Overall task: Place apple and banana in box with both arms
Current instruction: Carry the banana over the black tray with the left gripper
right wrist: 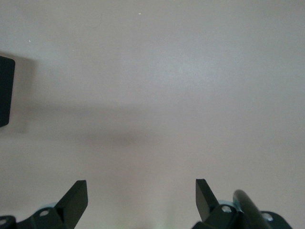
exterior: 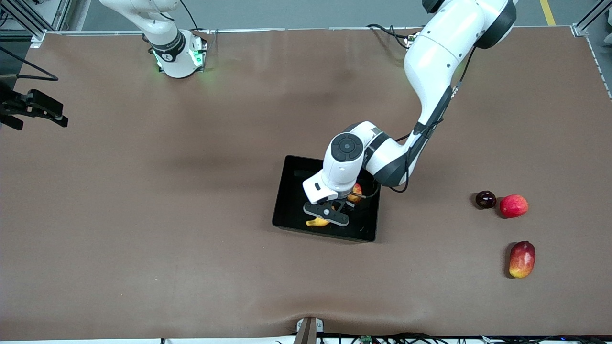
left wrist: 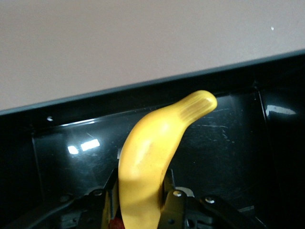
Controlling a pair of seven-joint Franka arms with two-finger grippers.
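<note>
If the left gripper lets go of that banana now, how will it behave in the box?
The banana looks stiff, so it should keep its curve. Its smooth skin might slip between the left gripper fingers. Released over the box, its curved shape would likely rock rather than roll toward the apple.

The right gripper (right wrist: 141, 200) hangs above the bare brown table (right wrist: 181, 86), with its two black fingers (right wrist: 76, 198) spread wide apart and nothing between them. A black corner of the box (right wrist: 5, 90) shows at the edge.
</note>
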